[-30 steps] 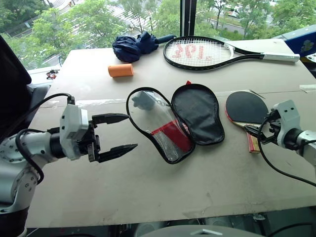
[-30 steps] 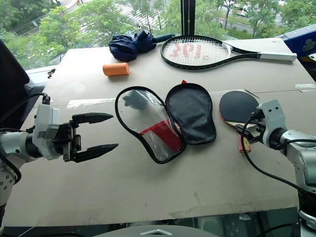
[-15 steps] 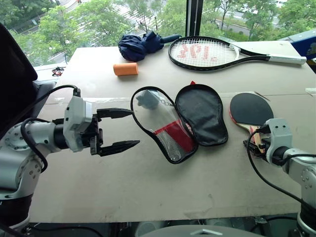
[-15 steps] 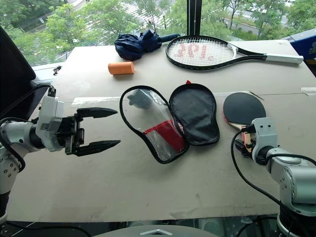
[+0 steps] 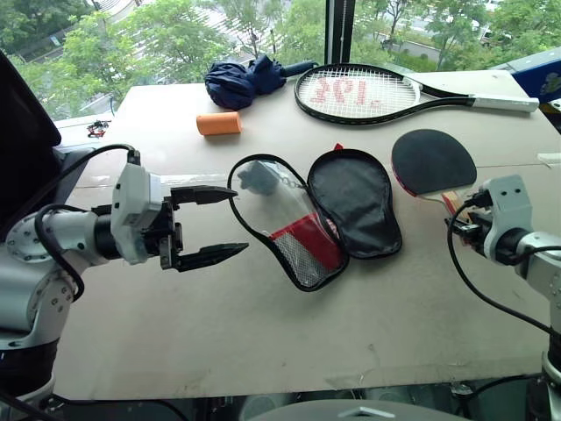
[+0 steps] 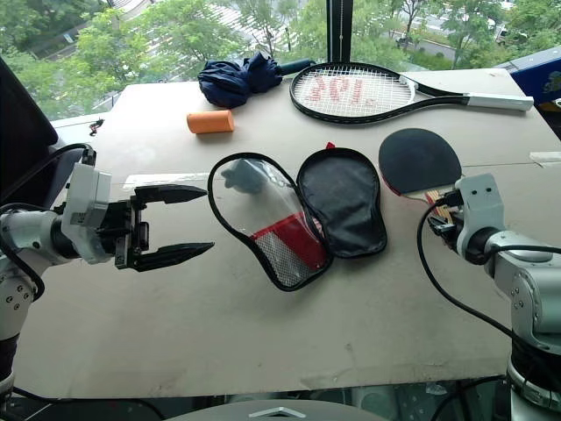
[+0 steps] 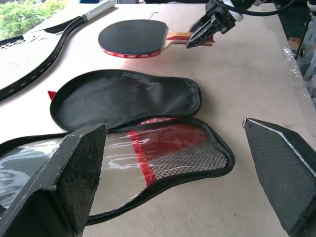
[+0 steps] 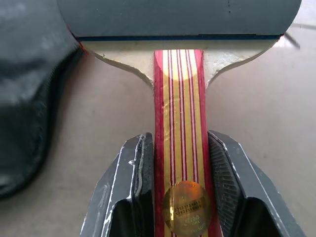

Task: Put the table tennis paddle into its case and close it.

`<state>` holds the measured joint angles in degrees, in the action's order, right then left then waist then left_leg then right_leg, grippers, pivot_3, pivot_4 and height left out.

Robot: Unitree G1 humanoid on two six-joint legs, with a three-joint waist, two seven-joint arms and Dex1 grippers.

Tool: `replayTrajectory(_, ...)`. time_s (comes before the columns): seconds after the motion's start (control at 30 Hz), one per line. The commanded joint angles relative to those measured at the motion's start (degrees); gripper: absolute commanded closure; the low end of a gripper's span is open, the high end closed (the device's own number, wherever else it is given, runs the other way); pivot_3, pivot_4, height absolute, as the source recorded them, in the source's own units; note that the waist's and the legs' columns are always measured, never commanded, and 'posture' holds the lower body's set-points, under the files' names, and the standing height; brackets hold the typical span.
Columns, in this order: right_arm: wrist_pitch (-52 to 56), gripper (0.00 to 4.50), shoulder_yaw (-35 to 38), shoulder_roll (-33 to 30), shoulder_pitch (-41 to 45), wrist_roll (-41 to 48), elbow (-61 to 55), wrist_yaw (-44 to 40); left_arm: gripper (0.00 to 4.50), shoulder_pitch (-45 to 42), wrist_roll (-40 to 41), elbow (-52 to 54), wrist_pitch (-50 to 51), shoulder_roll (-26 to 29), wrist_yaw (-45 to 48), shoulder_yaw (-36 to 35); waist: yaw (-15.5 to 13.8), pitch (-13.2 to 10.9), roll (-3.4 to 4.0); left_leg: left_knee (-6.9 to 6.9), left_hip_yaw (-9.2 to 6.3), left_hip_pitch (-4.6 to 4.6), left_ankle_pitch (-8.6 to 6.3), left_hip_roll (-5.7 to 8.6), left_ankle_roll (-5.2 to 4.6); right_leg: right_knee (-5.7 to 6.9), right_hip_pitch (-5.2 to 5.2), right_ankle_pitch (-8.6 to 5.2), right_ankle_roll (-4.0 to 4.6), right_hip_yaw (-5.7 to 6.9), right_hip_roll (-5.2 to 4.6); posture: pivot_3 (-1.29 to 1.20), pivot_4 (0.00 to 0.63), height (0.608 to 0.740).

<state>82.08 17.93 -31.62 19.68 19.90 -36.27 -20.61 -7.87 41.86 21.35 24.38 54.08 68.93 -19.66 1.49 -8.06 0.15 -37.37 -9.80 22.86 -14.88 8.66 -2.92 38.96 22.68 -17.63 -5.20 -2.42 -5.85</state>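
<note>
At the left of the frame, the left gripper (image 5: 210, 224) hangs over the table (image 5: 263, 333) with its two black fingers spread wide and nothing between them. It points toward the case (image 5: 320, 215), which sits in the middle of the frame. The case lies unzipped and flat, like an open book, with both halves showing. One half has clear plastic, a red patch and mesh; the other is plain black. Nothing is inside it yet.

At the right of the frame, the right gripper (image 8: 180, 190) has squeezed its fingers onto the striped wooden handle of the table tennis paddle (image 5: 432, 163). The black round face looks tipped up off the table, just beside the black half of the case.

So picking up the paddle looks done. I think what is left is to slide it into the case, fold the case over, and zip it closed.
</note>
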Motion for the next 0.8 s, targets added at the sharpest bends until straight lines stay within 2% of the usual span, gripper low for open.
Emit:
replayTrajectory(0.03,1.28,3.56,-3.8,3.69,4.54,1.76,-4.14,1.64,0.0,-1.19,1.13,-0.28,0.32,0.94,0.05,-1.94,0.3,0.0,0.0,0.0,-0.01,0.01,0.0,0.0,0.0,-0.01,0.0,0.0,0.0,0.0,0.0,0.0,0.15,0.726)
replayTrajectory(0.2,3.72,3.56,-9.62,14.16,6.14,-1.2,-4.89,9.29,0.0,-1.07,0.96,-0.25,0.58,1.0,0.36,-2.04,0.74,0.0,-0.01,-0.02,-0.05,0.04,0.0,0.0,0.0,-0.03,0.01,0.0,0.0,0.03,-0.01,0.0,0.15,0.726)
replayTrajectory(0.3,4.67,3.56,-12.26,17.97,5.77,-1.67,-6.08,11.43,0.0,-0.37,1.0,0.14,0.52,0.9,0.29,-2.57,0.79,0.0,0.0,-0.03,-0.05,0.04,0.0,0.01,0.0,-0.01,0.06,0.0,0.0,0.05,-0.01,0.0,0.15,0.726)
replayTrajectory(0.67,4.5,3.56,-17.48,23.85,3.74,-2.46,-3.68,14.26,0.0,1.09,0.61,-0.03,-0.12,0.94,0.61,-3.25,0.97,0.0,0.0,-0.04,-0.04,0.03,0.02,0.01,0.03,0.03,0.1,0.0,0.0,0.07,0.01,0.0,0.15,0.726)
replayTrajectory(0.8,3.32,3.56,-17.99,23.3,2.84,-3.08,-2.31,14.54,0.0,1.55,0.63,0.15,-0.22,0.99,0.62,-3.48,0.9,0.0,0.0,-0.05,-0.04,0.03,0.02,0.01,0.03,0.03,0.09,0.0,0.0,0.09,0.02,0.0,0.15,0.726)
